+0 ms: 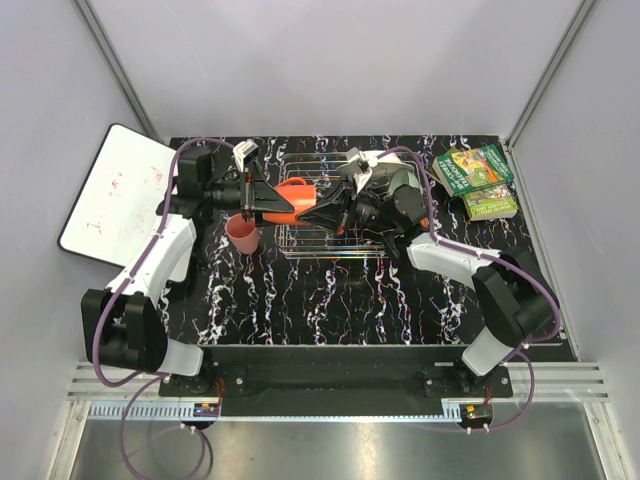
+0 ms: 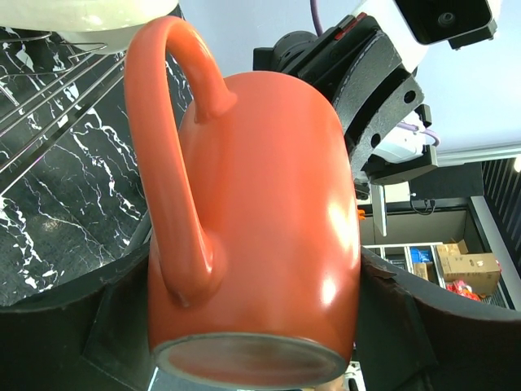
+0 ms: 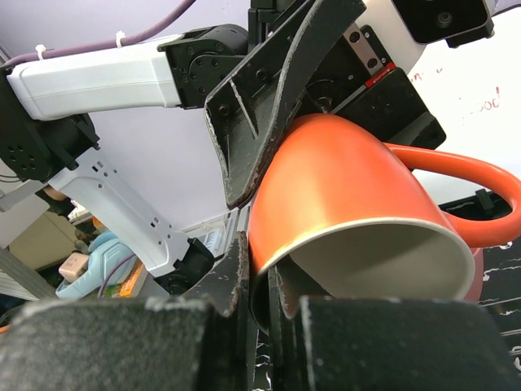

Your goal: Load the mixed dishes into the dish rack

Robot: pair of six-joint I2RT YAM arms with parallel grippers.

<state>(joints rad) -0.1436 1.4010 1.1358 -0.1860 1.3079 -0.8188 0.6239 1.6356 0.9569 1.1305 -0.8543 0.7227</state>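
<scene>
The orange mug (image 1: 295, 190) hangs on its side over the left end of the dish rack (image 1: 330, 252), held from both ends. My left gripper (image 1: 272, 205) is shut wide around the mug's body (image 2: 260, 204), base toward its camera and handle to the left. My right gripper (image 3: 273, 285) is shut on the mug's rim (image 3: 350, 195), one finger inside and one outside. A left finger (image 3: 252, 122) lies along the mug's top. The pink cup (image 1: 243, 235) stands upright on the table left of the rack, below the left gripper. The other dishes are partly hidden by the arms.
A whiteboard (image 1: 115, 195) lies at the far left edge. Green-covered books (image 1: 475, 180) sit at the back right. Rack wires (image 2: 49, 90) and the edge of a pale dish (image 2: 98, 12) show beyond the mug. The right arm (image 2: 374, 81) is close behind it.
</scene>
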